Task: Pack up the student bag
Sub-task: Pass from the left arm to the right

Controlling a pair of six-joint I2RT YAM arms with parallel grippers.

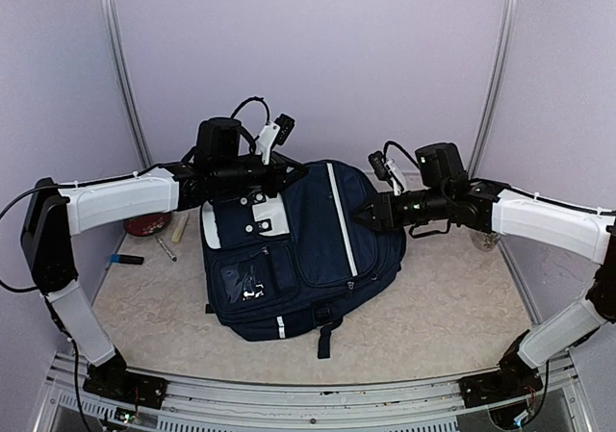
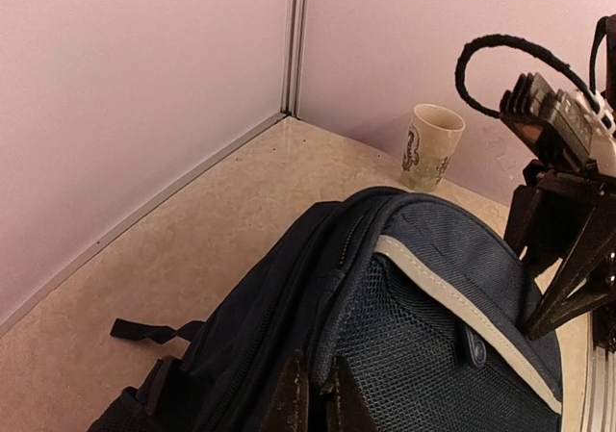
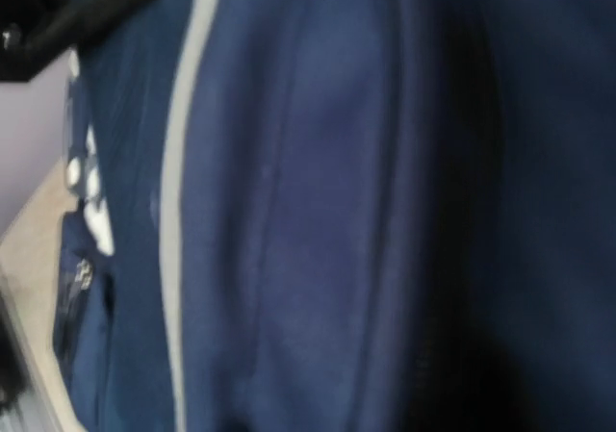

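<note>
The right wrist view is wholly blurred. The student bag (image 3: pixel 318 211) fills most of it, and a dark shape (image 3: pixel 58 18) in its top left corner cannot be made out.

From above, the left arm (image 1: pixel 120 201) covers part of a reddish round thing (image 1: pixel 146 226) near the left edge of the table (image 1: pixel 433 317). Two small items (image 1: pixel 166 249) beside it are too small to name. The right arm (image 1: pixel 549 222) hides most of a clear vessel (image 1: pixel 486 241) near the right edge.

The right gripper (image 1: pixel 364 216) meets the bag, but its grip cannot be told. The left gripper (image 2: pixel 313 403) is cut off by the left wrist view's bottom edge.
</note>
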